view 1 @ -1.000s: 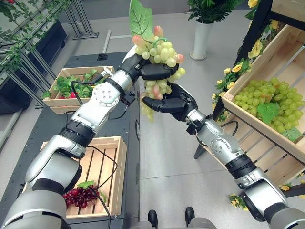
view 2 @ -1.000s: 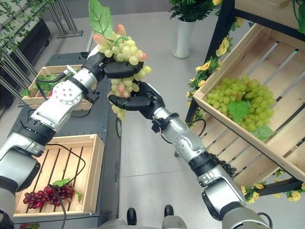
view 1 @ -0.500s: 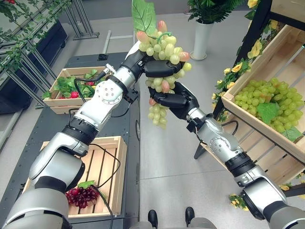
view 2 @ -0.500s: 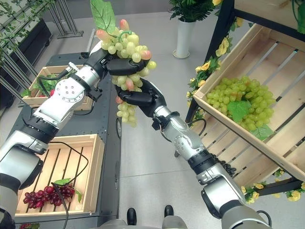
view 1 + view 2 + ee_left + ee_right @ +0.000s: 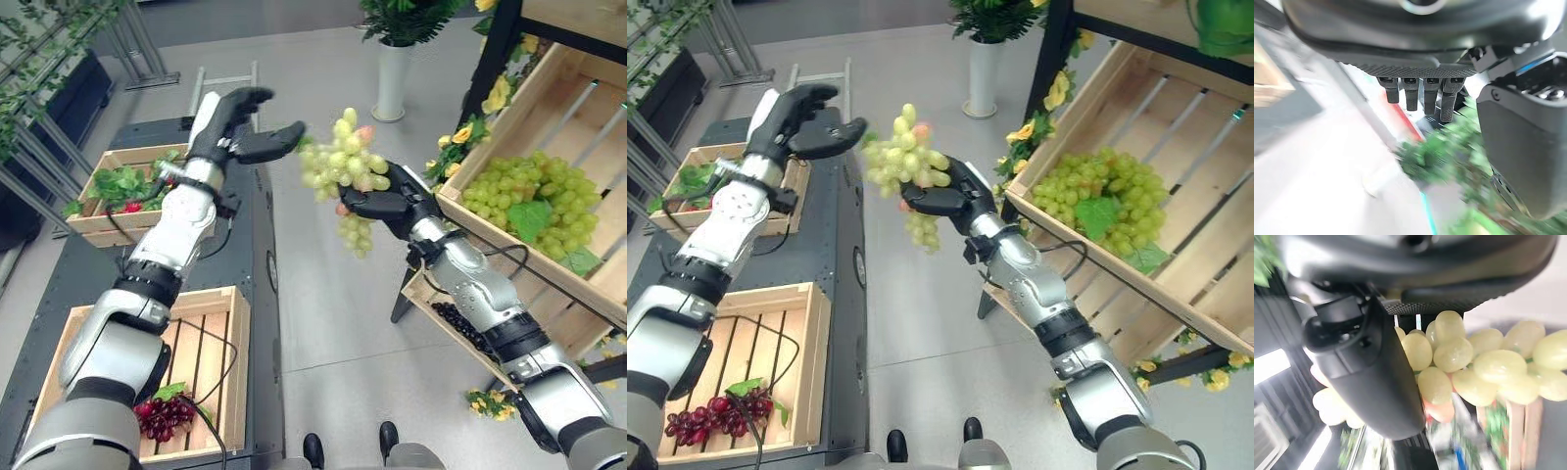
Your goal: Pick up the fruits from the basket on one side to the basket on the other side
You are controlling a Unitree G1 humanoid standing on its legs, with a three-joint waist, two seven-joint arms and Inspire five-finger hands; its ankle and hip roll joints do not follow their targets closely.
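While right hand (image 5: 392, 204) grips green grapes (image 5: 343, 171), left hand (image 5: 235, 132) open beside

Pale green grapes (image 5: 343, 168), dark red grapes (image 5: 157, 418).

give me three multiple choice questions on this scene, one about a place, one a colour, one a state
1. Where is the green grape bunch?
A. in the right hand
B. in the left hand
C. in the near crate

2. What colour are the grapes lying in the near crate?
A. yellow
B. dark red
C. white

3. How is the left hand?
A. shut on a leaf
B. open, holding nothing
C. pressed flat on the floor

Answers: 1 A, the right hand's fingers curl around the bunch in mid-air. 2 B, they look dark red. 3 B, its fingers are spread, apart from the bunch.
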